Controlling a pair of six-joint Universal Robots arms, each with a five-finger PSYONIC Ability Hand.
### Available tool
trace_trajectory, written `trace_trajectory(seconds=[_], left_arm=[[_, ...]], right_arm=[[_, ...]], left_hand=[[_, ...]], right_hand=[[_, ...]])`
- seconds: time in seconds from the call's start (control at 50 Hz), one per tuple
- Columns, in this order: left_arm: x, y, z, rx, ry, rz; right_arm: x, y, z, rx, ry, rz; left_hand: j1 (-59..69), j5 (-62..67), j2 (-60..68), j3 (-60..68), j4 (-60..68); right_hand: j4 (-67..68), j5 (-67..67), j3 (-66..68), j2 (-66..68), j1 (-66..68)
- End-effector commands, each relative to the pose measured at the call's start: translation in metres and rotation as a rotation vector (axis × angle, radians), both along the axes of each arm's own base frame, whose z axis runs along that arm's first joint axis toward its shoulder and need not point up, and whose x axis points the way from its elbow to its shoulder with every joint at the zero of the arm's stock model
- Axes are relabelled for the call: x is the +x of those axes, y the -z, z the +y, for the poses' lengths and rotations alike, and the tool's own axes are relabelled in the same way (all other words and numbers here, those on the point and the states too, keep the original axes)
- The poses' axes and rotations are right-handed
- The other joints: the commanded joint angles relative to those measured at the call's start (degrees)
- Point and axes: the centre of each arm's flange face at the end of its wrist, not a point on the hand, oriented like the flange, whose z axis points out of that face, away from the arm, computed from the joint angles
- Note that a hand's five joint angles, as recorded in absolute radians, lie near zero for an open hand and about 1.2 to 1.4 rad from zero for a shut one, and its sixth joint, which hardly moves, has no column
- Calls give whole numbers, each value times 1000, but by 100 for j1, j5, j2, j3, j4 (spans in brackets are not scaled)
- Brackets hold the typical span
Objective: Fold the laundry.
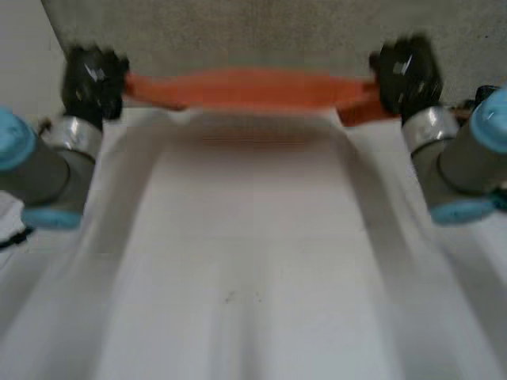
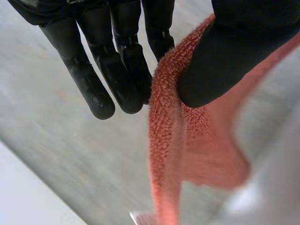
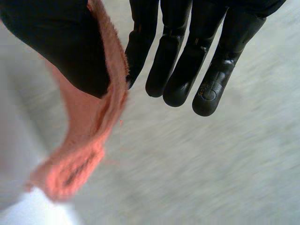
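An orange terry towel point(image 1: 245, 89) is stretched between my two hands at the far edge of the white table point(image 1: 253, 261), swung up in the air. My left hand point(image 1: 93, 79) holds its left end: in the left wrist view the thumb point(image 2: 225, 61) pinches the orange towel point(image 2: 173, 140) against the straight fingers point(image 2: 117, 75). My right hand point(image 1: 405, 73) holds the right end: in the right wrist view the thumb point(image 3: 61, 47) presses the orange towel point(image 3: 89, 140) against the nearest finger point(image 3: 140, 42); the other fingers stay straight.
A grey concrete wall stands beyond the table's far edge. Both grey forearms with light-blue caps point(image 1: 16, 142) point(image 1: 495, 119) reach along the table's sides. The white tabletop spreads between them.
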Motion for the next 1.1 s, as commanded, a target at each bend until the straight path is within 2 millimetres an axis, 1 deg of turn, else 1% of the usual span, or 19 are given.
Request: trace_trajectory(seconds=[0.02,0.1,0.16,0.24,0.26,0.28,0.32,0.34,0.36,0.44,0.5,0.56,0.58,0.66,0.7,0.74,0.8,0.82,1.1], left_arm=[[1,98,11,237,-1,-135],[6,117,29,298,-15,-235],[16,106,52,313,-36,-324],[35,92,90,376,-67,-441],[38,91,98,397,-68,-465],[44,86,117,445,-70,-502],[49,82,136,512,-64,-529],[52,82,145,552,-60,-541],[58,84,161,648,-50,-560],[63,87,186,850,-2,-584],[63,84,179,836,-9,-578],[60,81,159,748,-29,-558],[58,84,149,701,-38,-549],[56,85,131,597,-68,-497],[57,84,128,577,-77,-473],[56,87,129,584,-74,-443],[58,90,131,613,-77,-415],[59,91,133,627,-78,-399],[78,96,148,778,-131,-271]], right_arm=[[1,94,9,283,-24,114],[-8,108,20,411,-10,160],[-16,111,43,554,-10,211],[-31,87,86,709,-12,298],[-37,75,106,765,-18,334],[-41,72,115,799,-17,354],[-51,66,132,861,-11,396],[-63,63,144,919,1,444],[-69,64,149,946,5,471],[-82,67,158,984,-6,572],[-84,69,149,930,25,553],[-83,71,141,888,43,525],[-82,78,137,889,45,507],[-78,97,127,910,55,451],[-78,98,124,904,62,423],[-78,98,119,887,76,378],[-78,97,113,861,92,319],[-78,97,112,858,94,307],[-77,94,105,833,107,218]], left_hand=[[1628,1356,1135,1155,1110],[1628,1356,1135,1155,1110],[1628,1356,1135,1155,1110],[1628,1356,1135,1155,1110],[1628,1356,1135,1155,1110],[1628,1356,1135,1155,1110],[1628,1356,1135,1155,1110],[1628,1356,1135,1155,1110],[1628,1356,1135,1155,1110],[1628,1356,1135,1155,1110],[1628,1356,1135,1155,1110],[1628,1356,1135,1155,1110],[1628,1356,1135,1155,1110],[1628,1356,1135,1155,1110],[1580,1308,1087,1107,1062],[242,-31,-251,-232,-277],[-1089,-1361,-1582,-1562,-1607],[-2377,-2649,-2870,-2850,-2895],[-2524,-2797,-3017,-2998,-3043]], right_hand=[[1202,1314,1199,1294,2371],[1202,1314,1199,1294,2371],[1202,1314,1199,1294,2371],[1202,1314,1199,1294,2371],[1202,1314,1199,1294,2371],[1202,1314,1199,1294,2371],[1202,1314,1199,1294,2371],[1202,1314,1199,1294,2371],[1202,1314,1199,1294,2371],[1202,1314,1199,1294,2371],[1202,1314,1199,1294,2371],[1202,1314,1199,1294,2371],[1202,1314,1199,1294,2371],[1202,1314,1199,1294,2371],[1202,1314,1199,1294,2371],[1202,1314,1199,1294,2371],[1202,1314,1199,1294,2371],[1202,1314,1199,1294,2371],[1202,1314,1199,1294,2371]])
